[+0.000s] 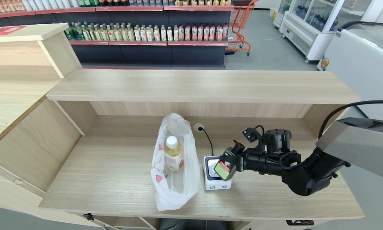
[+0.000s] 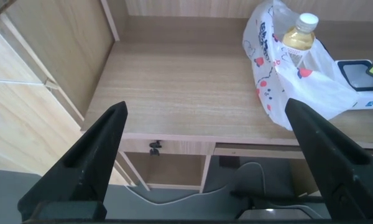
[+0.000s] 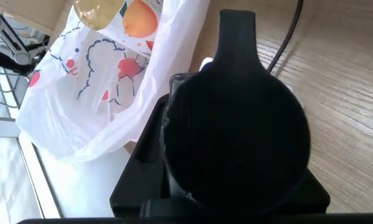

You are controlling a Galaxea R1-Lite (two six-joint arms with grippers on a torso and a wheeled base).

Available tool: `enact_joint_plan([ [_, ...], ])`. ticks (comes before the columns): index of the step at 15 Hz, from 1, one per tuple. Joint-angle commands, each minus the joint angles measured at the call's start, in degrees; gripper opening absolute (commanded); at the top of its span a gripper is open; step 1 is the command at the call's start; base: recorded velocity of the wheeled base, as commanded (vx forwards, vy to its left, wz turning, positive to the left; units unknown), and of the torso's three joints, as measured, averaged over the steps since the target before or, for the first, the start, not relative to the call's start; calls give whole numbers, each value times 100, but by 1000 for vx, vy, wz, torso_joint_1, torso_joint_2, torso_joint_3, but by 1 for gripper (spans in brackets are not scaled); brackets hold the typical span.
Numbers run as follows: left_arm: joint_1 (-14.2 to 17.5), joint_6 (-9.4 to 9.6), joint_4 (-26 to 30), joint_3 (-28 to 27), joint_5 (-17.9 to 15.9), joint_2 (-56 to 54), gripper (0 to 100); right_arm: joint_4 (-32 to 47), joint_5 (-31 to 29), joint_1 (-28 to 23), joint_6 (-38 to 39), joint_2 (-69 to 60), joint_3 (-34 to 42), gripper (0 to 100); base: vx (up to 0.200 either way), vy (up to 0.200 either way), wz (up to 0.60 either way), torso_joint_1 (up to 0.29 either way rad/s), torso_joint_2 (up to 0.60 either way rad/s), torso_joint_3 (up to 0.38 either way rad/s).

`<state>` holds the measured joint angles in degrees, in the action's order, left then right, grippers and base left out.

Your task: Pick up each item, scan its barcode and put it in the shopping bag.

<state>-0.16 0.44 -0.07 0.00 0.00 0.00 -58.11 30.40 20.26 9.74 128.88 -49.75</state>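
R gripper holds green item, maybe a can, just above scanner.

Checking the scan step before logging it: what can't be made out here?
Barcode on the green item: too small in the head view.
Scanner top: head view, partly covered by the item and right gripper.
Bottle base: head view, veiled by the shopping bag.

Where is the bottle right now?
In the head view, the bottle sits inside the shopping bag at mid-counter, just left of the scanner, over which the right gripper holds a green item.
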Motion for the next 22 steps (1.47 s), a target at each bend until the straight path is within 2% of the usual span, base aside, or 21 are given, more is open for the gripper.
enact_joint_plan([
  [1, -2, 0, -1, 0, 0, 0, 100, -25, 1, 101, 10, 269, -105, 0, 0, 0, 0, 0, 0, 0],
  [5, 7, 0, -1, 0, 0, 0, 100, -614, -219, 162, 2, 700, -158, 0, 0, 0, 0, 0, 0, 0],
  [11, -2, 0, -1, 0, 0, 0, 100, -657, -245, 162, 116, 665, -263, 0, 0, 0, 0, 0, 0, 0],
  [14, 7, 0, -1, 0, 0, 0, 100, -605, -254, 110, 687, -3, -237, 0, 0, 0, 0, 0, 0, 0],
  [16, -2, 0, -1, 0, 0, 0, 100, -429, -263, -75, 731, -759, -61, 0, 0, 0, 0, 0, 0, 0],
  [17, -2, 0, -1, 0, 0, 0, 100, -244, -281, -242, 397, -1172, 44, 0, 0, 0, 0, 0, 0, 0],
  [18, -2, 0, -1, 0, 0, 0, 100, -130, -342, -514, -394, -1445, 246, 0, 0, 0, 0, 0, 0, 0],
  [20, 7, 0, -1, 0, 0, 0, 100, -350, -325, -954, -1598, -1682, 712, 0, 0, 0, 0, 0, 0, 0],
  [22, -2, 18, -1, 0, -9, 0, 100, -956, -281, -1200, -1791, -1822, 1169, 0, 0, 0, 0, 0, 0, 0],
])
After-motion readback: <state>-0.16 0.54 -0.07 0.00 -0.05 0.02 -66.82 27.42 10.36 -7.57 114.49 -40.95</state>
